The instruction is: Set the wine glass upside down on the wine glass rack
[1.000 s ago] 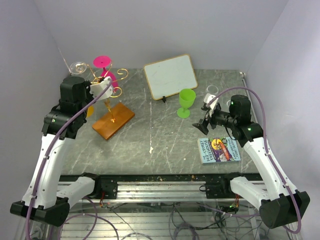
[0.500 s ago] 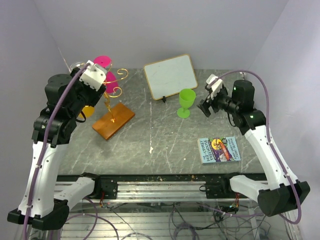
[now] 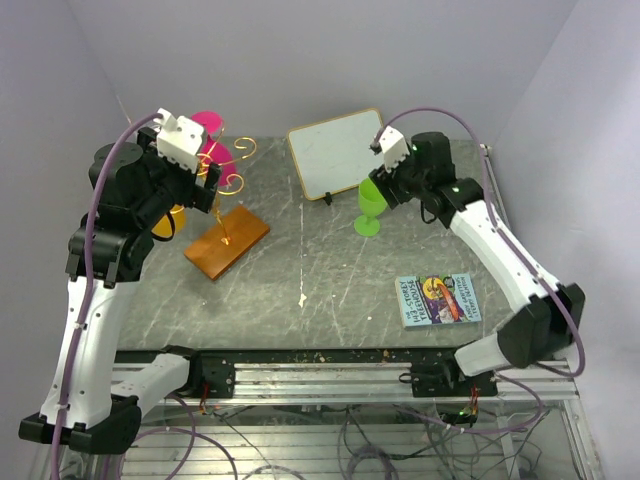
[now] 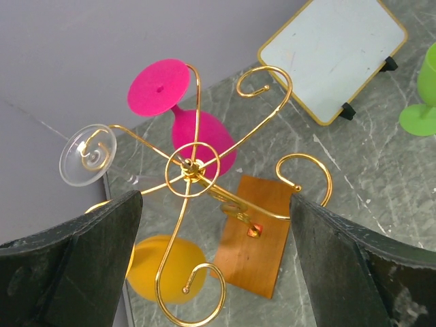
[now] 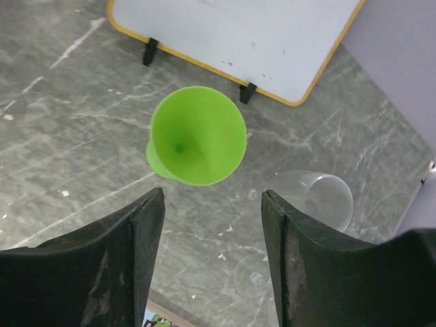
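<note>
L fingers (image 4: pixel 82 266) spread wide, empty, above the wine glass rack (image 4: pixel 257 252) at far-left of counter (image 5: pixel 68 102). Pink wine glass (image 4: pixel 208 136) hangs upside down on a rack arm. R fingers (image 5: pixel 102 272) apart, holding nothing, over upright green wine glass (image 5: pixel 197 143), just near of whiteboard (image 5: pixel 238 27), well right of rack.
</note>
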Available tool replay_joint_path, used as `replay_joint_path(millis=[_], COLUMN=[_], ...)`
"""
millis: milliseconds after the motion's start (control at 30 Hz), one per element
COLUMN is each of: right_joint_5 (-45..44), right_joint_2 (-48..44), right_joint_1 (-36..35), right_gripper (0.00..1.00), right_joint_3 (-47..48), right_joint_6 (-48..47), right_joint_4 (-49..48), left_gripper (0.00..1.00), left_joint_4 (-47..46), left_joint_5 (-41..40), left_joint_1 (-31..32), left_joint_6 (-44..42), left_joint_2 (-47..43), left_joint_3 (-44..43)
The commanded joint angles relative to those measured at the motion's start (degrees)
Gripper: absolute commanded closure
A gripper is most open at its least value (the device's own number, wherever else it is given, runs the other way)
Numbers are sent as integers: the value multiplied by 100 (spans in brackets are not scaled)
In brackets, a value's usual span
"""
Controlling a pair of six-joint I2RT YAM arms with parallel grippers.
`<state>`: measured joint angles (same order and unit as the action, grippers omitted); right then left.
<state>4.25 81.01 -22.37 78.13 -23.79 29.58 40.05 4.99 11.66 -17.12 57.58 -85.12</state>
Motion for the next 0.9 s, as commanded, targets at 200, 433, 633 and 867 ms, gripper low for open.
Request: replay_joint_path(millis=[200, 433, 633, 867], right_joint_5=[-732, -173, 173, 156], right_joint_2=[1179, 1654, 1990, 2311], right_joint_1=[203, 404, 442, 452], right_gripper=[50, 57, 62, 76], right_joint_3=[907, 1120, 1338, 1522], right_joint_6=[784, 886, 1022, 1050], right_joint_4=[361, 493, 559, 570], left_gripper=[0, 0, 0, 0], left_joint_4=[-147, -146, -165, -209], left_joint_5=[504, 661, 748, 842], left_joint_1=[-50, -50, -59, -67], left_joint_6=[26, 15, 28, 58], left_joint_2=[-80, -55, -37, 22], left_joint_3=[-198, -189, -180, -145])
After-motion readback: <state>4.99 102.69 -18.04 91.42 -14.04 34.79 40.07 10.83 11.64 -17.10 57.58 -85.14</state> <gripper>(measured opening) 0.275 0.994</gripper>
